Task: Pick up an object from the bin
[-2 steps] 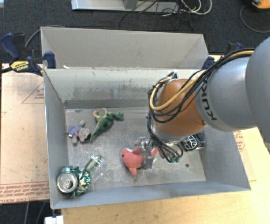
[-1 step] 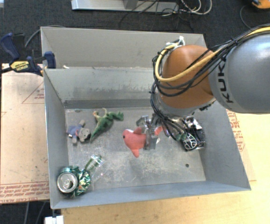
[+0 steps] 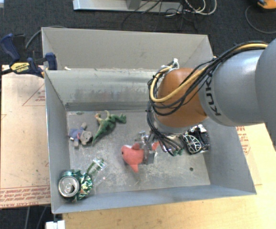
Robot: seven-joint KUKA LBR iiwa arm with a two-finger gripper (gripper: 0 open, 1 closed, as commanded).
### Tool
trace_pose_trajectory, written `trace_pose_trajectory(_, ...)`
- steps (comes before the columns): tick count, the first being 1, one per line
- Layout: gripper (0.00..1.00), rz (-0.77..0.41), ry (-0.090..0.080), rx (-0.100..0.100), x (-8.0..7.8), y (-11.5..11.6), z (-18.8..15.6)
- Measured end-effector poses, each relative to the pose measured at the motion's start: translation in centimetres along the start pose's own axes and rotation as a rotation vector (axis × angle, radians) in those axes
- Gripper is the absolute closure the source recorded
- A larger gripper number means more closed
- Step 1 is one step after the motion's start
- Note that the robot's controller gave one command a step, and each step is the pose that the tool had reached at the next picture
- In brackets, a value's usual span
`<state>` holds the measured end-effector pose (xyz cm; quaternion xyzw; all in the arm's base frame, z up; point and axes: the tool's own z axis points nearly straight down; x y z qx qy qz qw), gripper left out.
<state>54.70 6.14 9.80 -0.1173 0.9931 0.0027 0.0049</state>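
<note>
Listing your pick: red soft toy (image 3: 132, 157), front-centre of the bin (image 3: 56, 142) floor, just beside the claw (image 3: 148, 151), grip state impossible to tell; green lizard (image 3: 108, 124) and crushed can (image 3: 73, 185) well apart; centre on the toy's body before you clench.

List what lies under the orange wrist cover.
Below the orange cover, a black-and-white thing pokes out toward the view's right, and the hand sits beside a red lump toward its left. Whatever lies straight beneath the cover is hidden.
</note>
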Motion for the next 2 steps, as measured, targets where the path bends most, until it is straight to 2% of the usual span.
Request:
trace_pose_trajectory(1,1.00,0.025,0.004,0.000,-0.8,0.9,-10.5)
trace_pose_trajectory(2,1.00,0.029,0.002,-0.001,-0.8,1.0,-12.0)
